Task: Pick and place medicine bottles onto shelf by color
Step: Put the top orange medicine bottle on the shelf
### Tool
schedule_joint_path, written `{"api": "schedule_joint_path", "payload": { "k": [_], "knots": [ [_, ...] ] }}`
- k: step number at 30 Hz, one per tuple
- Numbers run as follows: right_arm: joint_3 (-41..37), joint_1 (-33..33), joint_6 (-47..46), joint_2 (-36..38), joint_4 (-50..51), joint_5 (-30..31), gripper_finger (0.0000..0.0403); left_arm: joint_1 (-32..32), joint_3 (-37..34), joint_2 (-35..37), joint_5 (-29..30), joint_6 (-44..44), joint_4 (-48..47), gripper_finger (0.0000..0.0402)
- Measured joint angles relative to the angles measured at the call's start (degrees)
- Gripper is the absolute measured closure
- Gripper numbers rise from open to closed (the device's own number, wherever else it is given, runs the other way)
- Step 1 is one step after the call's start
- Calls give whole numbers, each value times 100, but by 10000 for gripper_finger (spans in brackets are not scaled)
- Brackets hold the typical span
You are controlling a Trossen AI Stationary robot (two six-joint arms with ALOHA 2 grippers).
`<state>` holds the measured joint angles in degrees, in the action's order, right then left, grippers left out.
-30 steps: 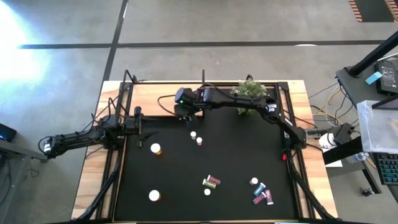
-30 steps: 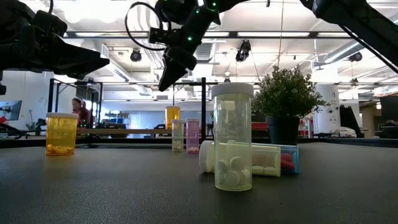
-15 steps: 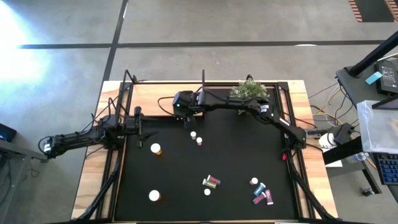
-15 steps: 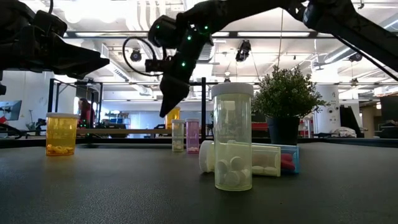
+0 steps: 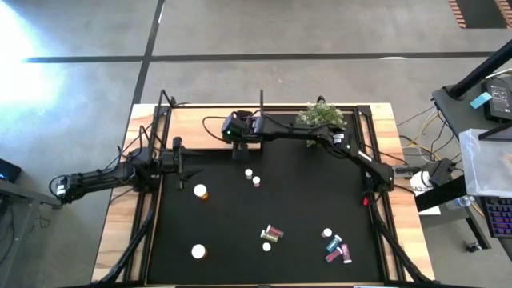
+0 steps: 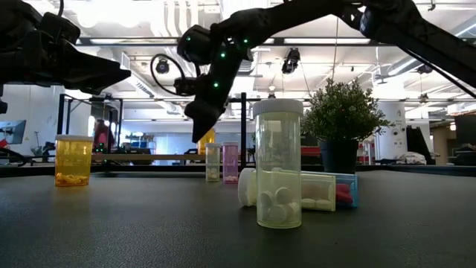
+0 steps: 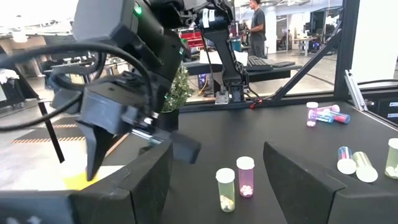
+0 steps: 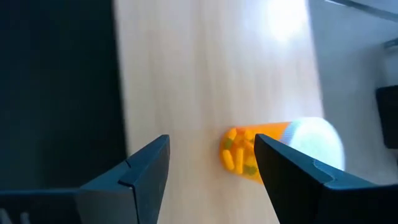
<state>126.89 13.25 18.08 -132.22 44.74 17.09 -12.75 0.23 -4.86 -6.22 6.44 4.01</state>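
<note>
My right gripper [image 5: 235,138] [image 8: 211,155] is open and empty, pointing down over the light-wood shelf [image 5: 200,128] at the table's far edge. An orange white-capped bottle [image 8: 273,149] stands on the shelf board [image 8: 205,74] just beyond one fingertip; it also shows in the low view [image 6: 206,138]. My left gripper [image 5: 182,157] [image 7: 217,180] is open and empty at the mat's left edge. On the black mat stand two more orange bottles [image 5: 200,191] [image 5: 198,251], a yellowish bottle [image 5: 249,173] and a pink one [image 5: 256,182].
A green plant [image 5: 320,118] stands at the far right of the shelf. More bottles lie in a group [image 5: 272,234] near the mat's middle front and in another group [image 5: 336,246] at the front right. Thin black posts [image 5: 262,100] rise from the shelf's edges.
My right gripper has come down over the shelf, close to the orange bottle standing there. The bottles have kept their places.
</note>
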Motion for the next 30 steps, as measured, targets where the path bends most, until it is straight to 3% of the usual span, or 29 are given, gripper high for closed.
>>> {"api": "schedule_joint_path", "payload": {
  "k": [12, 22, 30],
  "knots": [
    [41, 115, -155, 0, -166, 156, 179, 0, 2, 2, 0, 0, 0, 166],
    [615, 78, -156, 9, 30, 51, 179, -2, 2, 2, 0, 0, 0, 166],
    [520, 80, 597, 9, 131, 47, 179, 0, 2, 1, 0, 0, 0, 166]
  ]
}}
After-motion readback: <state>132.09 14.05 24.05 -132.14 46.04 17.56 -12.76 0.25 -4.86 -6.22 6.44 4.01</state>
